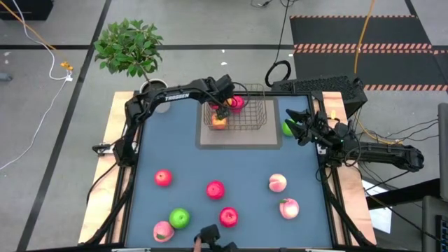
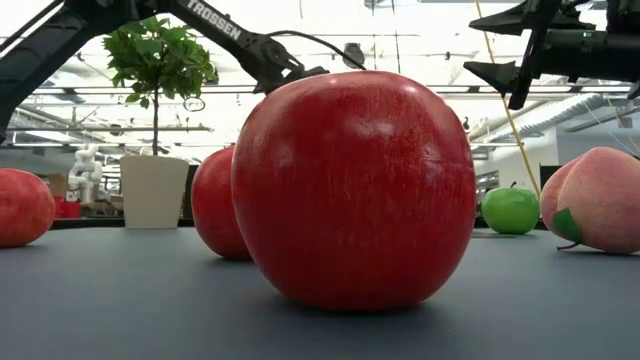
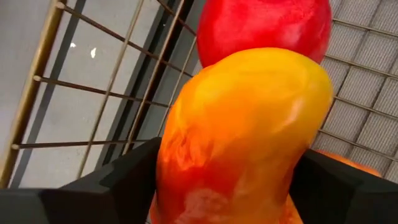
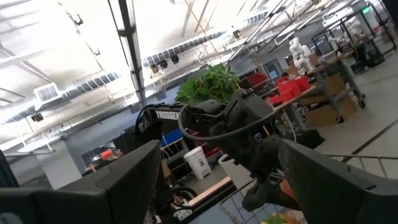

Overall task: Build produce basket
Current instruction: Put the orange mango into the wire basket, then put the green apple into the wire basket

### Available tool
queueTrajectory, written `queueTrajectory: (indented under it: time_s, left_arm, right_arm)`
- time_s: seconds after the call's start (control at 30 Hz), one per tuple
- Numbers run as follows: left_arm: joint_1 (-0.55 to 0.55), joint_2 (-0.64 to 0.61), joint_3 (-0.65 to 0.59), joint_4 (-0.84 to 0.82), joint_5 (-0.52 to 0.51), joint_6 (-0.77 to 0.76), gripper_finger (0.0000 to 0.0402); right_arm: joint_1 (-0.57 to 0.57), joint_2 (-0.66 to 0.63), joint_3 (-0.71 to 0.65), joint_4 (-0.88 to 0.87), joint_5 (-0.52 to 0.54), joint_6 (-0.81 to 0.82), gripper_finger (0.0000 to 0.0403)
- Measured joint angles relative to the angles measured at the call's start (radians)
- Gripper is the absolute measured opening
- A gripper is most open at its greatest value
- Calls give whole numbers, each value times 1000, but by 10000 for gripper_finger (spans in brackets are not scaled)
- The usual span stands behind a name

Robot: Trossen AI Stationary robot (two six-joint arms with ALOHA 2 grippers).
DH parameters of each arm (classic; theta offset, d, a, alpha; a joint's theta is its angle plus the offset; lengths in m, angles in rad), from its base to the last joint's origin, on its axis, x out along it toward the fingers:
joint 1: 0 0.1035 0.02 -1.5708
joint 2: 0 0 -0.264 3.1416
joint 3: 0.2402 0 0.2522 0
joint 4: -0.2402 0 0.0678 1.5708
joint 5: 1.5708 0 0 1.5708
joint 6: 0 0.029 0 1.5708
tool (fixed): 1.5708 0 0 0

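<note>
Fruit is going into the basket (image 1: 241, 115): the left gripper (image 1: 221, 112), jaws pinching an orange-yellow fruit (image 3: 242, 137), is hanging inside it beside a red one (image 3: 264, 28). Likely next: release. The right gripper (image 1: 302, 126), jaws spread, is waiting by a green apple (image 1: 288, 128).
</note>
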Motion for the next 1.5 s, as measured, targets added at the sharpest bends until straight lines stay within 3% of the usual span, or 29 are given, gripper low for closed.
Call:
queueTrajectory:
  time_s: [0.27,0.43,0.9,1.0,1.07,1.17,1.3,1.5]
  left_arm:
    - [-22,-11,1,-10,-2,29,393]
    - [-60,-22,40,-68,-24,38,387]
    - [-383,-39,581,-457,-203,36,373]
    - [-450,-37,628,-502,-205,-54,372]
    - [-495,-38,633,-498,-203,-206,372]
    - [-559,-36,632,-504,-106,-401,374]
    - [-649,-35,632,-522,50,-508,370]
    - [-781,-35,632,-616,116,-744,360]
  right_arm:
    - [0,0,0,-3,0,6,320]
    - [0,0,0,-3,0,-17,320]
    - [0,0,0,132,1,-117,320]
    - [0,0,0,160,0,-140,320]
    - [0,0,0,176,-1,-164,320]
    - [0,0,0,198,-2,-197,320]
    - [0,0,0,228,-3,-209,320]
    - [-1,0,0,309,-33,-209,320]
